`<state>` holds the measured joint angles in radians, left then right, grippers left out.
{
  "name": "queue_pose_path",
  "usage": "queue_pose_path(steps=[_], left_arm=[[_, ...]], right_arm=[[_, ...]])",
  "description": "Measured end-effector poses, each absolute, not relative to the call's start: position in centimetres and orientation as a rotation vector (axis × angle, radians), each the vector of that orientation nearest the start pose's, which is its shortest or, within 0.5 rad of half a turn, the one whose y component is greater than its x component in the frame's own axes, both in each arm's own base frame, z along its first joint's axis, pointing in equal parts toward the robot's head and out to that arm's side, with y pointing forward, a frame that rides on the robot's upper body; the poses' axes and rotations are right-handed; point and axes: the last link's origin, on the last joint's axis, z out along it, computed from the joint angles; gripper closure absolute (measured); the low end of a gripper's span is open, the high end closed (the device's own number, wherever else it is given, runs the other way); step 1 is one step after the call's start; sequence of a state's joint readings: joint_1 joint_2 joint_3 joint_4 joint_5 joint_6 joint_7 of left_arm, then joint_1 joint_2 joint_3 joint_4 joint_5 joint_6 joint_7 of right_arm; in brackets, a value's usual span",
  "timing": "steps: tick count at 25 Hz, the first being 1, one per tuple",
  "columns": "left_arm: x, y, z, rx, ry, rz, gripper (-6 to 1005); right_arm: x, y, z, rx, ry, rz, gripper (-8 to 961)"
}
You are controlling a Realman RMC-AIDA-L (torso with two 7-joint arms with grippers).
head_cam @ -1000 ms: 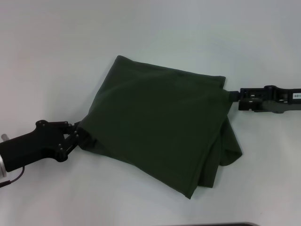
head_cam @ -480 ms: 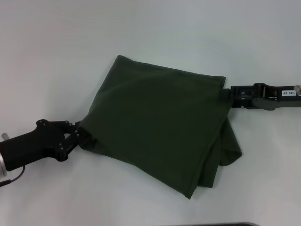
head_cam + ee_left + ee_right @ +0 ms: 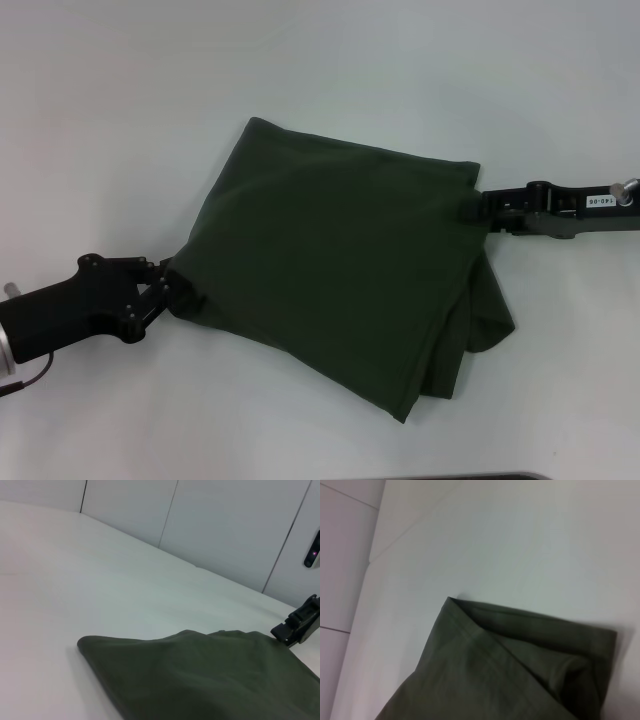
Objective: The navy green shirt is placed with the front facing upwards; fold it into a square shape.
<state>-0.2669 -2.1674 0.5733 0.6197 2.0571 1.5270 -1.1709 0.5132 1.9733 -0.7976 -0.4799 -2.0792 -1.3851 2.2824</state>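
Note:
The navy green shirt [image 3: 335, 275] lies folded into a rough square on the white table, plain side up, with loose layers sticking out at its right side [image 3: 490, 310]. My left gripper [image 3: 170, 288] is shut on the shirt's near-left corner, low on the table. At the far-right corner my right gripper [image 3: 476, 207] touches the shirt's edge. The left wrist view shows the shirt [image 3: 210, 680] with the right gripper [image 3: 299, 626] at its far corner. In the right wrist view only a layered corner of the shirt [image 3: 515, 665] appears.
Bare white table [image 3: 150, 120] surrounds the shirt on all sides. A pale panelled wall [image 3: 225, 525] rises behind the table's far edge. A dark strip [image 3: 470, 477] runs along the table's near edge.
My right arm has rolled about its axis and slid left, bringing its gripper up against the shirt's far-right corner. The left arm and the shirt have not moved.

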Motion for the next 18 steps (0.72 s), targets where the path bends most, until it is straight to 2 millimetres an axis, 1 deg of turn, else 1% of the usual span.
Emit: queue_pose_path(steps=[5, 16, 18], left_arm=[[-33.24, 24.15, -3.20, -2.553, -0.805, -0.667, 924], [-33.18, 24.15, -3.21, -2.557, -0.801, -0.669, 920], [-33.16, 24.14, -3.22, -2.558, -0.800, -0.669, 918]], right_arm=[[32.00, 32.33, -0.74, -2.183, 1.980, 0.507, 476], [32.41, 32.31, -0.62, -2.137, 1.997, 0.526, 700], [32.25, 32.46, -0.71, -2.141, 1.992, 0.528, 778]])
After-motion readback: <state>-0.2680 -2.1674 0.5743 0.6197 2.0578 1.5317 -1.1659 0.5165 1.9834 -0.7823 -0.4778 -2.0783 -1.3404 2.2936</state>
